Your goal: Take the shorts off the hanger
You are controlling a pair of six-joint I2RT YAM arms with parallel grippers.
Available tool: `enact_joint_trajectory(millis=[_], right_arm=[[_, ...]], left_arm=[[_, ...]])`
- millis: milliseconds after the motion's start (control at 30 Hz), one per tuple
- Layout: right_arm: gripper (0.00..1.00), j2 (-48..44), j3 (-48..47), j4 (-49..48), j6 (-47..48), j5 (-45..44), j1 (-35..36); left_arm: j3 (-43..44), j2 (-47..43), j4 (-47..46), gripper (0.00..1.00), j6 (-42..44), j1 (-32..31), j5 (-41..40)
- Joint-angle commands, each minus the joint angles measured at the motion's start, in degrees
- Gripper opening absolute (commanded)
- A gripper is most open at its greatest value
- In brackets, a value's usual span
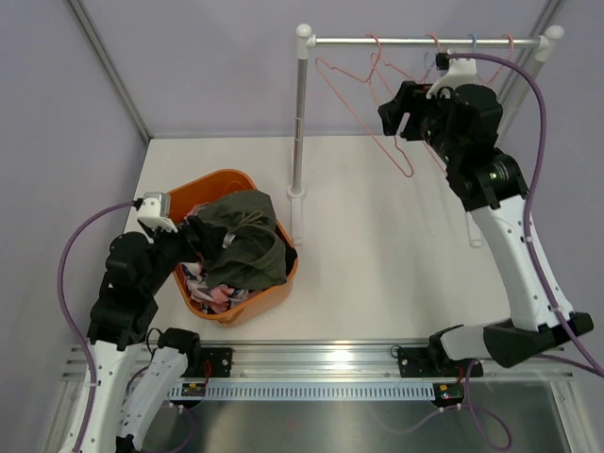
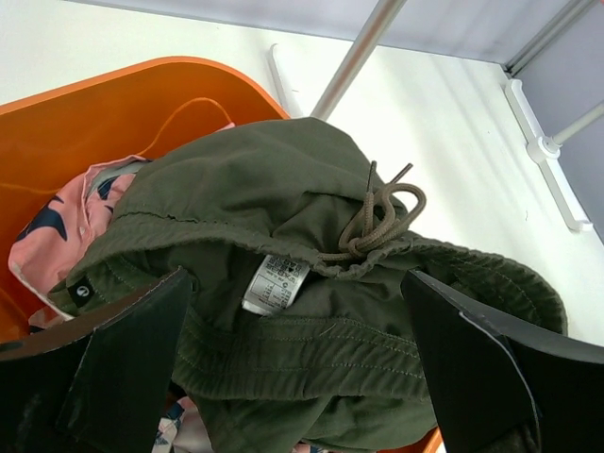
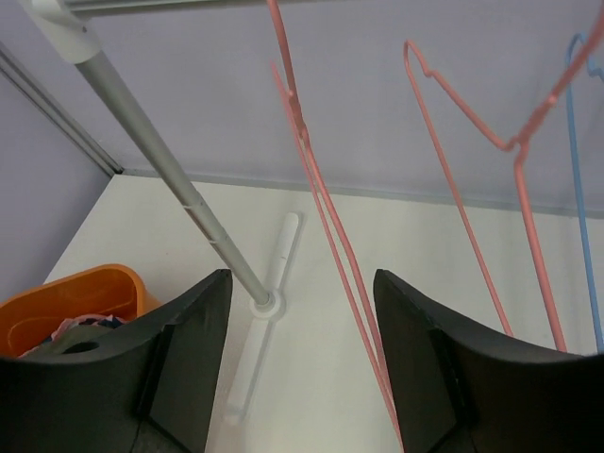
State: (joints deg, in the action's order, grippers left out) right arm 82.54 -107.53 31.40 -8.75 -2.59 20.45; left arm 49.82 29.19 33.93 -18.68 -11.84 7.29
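We found the olive shorts [image 2: 255,189] heaped atop the basket [image 1: 219,176], spilling over its rim, pink shorts [image 2: 52,241] beneath. The left gripper [image 2: 295,311] hung over the basket, jaws spread, pinching nothing. We judged the loose drawstring [image 2: 382,222] could snag a finger and drag the shorts out. Well away from the basket, the right gripper [image 3: 300,283] stood spread and empty among bare hangers [image 3: 304,146]; the rack upright [image 1: 300,123] crowded the basket's side.

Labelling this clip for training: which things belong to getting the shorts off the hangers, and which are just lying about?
Job: olive green shorts, pink patterned shorts, pink hangers, clothes rack, orange basket, left tool, right tool.
Just about: purple cables, mounting rail.
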Motion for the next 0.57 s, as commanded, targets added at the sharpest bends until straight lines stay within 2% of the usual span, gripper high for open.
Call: enact_joint_trajectory(millis=[0, 33, 67, 100, 267, 533], right_arm=[[0.76, -8.87, 10.27, -6.34, -3.63, -1.89, -0.14], [0.82, -12.63, 12.58, -7.04, -5.03, -1.98, -0.23], [0.95, -14.41, 14.69, -7.23, -5.83, -2.24, -0.23], [1.0, -16.17, 19.06, -7.58, -6.27, -1.9, -0.23], [1.0, -26.72, 33.14, -10.48, -9.26, -0.49, -0.23], [0.99, -29.72, 37.91, -10.99, -8.74, -1.37, -0.23]], left_arm=[[-1.57, -0.1, -3.08, 0.99, 1.89, 0.15, 3.95], [-1.92, -0.36, -3.34, 0.99, 1.89, 0.15, 4.31], [-2.62, -0.62, -4.04, 0.99, 1.89, 0.15, 4.49], [-2.97, -1.15, -4.49, 0.99, 1.89, 0.15, 5.01], [-3.59, -1.86, -5.37, 0.99, 2.68, 0.15, 5.28], [-3.86, -1.86, -4.84, 0.99, 2.77, 0.15, 4.58]])
